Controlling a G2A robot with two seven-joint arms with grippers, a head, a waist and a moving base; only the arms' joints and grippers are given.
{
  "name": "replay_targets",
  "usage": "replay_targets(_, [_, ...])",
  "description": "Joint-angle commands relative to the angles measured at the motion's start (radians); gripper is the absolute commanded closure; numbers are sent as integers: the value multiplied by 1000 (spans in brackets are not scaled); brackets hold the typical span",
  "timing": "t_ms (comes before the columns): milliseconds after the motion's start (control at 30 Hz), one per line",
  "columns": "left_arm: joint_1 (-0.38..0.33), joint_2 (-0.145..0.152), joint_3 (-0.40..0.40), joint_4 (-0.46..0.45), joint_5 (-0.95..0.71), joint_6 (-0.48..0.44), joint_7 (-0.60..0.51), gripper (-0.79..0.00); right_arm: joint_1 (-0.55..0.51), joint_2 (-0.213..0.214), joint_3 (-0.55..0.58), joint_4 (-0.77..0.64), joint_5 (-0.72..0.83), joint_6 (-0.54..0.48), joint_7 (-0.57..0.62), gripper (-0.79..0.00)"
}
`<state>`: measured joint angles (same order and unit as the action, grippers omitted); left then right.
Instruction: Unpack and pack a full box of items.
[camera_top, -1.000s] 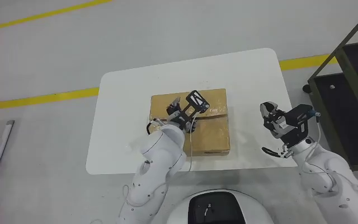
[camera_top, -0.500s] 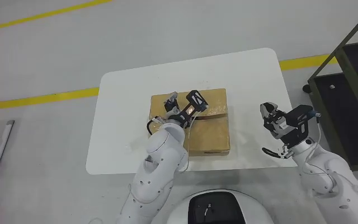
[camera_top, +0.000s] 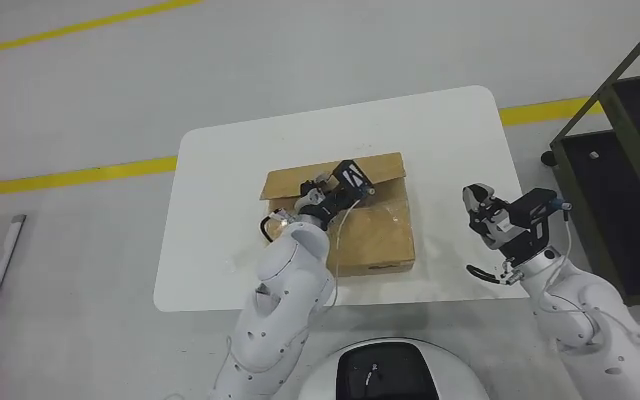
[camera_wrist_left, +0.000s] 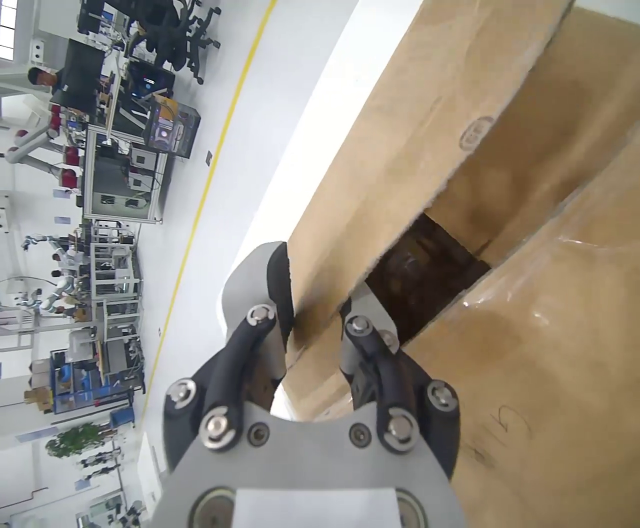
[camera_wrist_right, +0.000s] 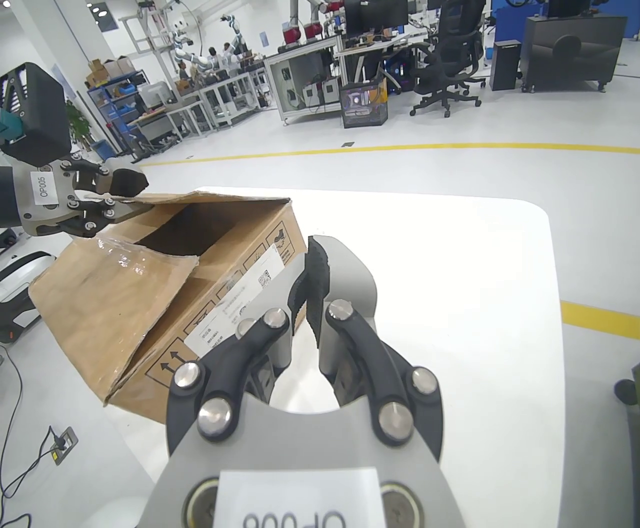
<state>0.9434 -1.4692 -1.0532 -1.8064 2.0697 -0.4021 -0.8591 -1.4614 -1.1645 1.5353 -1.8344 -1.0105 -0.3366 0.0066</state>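
Fingers (camera_wrist_left: 280, 285) of our left gripper (camera_wrist_left: 320, 305) are closing on the flap (camera_wrist_left: 400, 125) at 11 o'clock of the box (camera_top: 375, 235) | box is sitting at table (camera_top: 220, 200) centre | our right gripper (camera_wrist_right: 306, 280), narrow and empty, is hovering at its 3 o'clock

The smooth, round white left arm (camera_top: 290, 272) and right arm (camera_top: 588, 312) match. The grey metal left gripper (camera_wrist_left: 322, 295) and right gripper (camera_wrist_right: 310, 285) have black pads (camera_wrist_right: 316, 270), black link bars (camera_wrist_right: 370, 345), shiny round screws (camera_wrist_right: 185, 375) and white stickers (camera_wrist_right: 300, 500). A thin black cable (camera_top: 268, 225) loops beside the left wrist.

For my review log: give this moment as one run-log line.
left tool: closing on box flap | box: flap raised, partly open | right tool: shut, empty, over table beside box
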Motion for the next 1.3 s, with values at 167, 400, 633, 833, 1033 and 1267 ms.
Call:
replay_targets(167, [-96, -9, 1, 58, 42, 23, 57, -785, 2, 0, 0, -2, -3, 1, 2, 0])
replay_targets(400, [-239, -24, 17, 204, 88, 67, 149, -785, 0, -1, 2, -6, -3, 5, 8, 0])
replay_targets(633, [-374, -47, 51, 382, 117, 122, 216, -785, -2, -1, 5, -9, -3, 7, 9, 0])
replay_targets(833, [-459, -72, 94, 537, 117, 160, 228, -785, -1, -1, 9, -8, -2, 8, 12, 0])
replay_targets(1033, [-496, -97, 129, 662, 105, 184, 212, -785, 5, -1, 7, -3, -2, 8, 12, 0])
replay_targets(1267, [-508, -113, 130, 709, 97, 220, 200, -785, 10, -2, 3, 1, -5, 8, 14, 0])
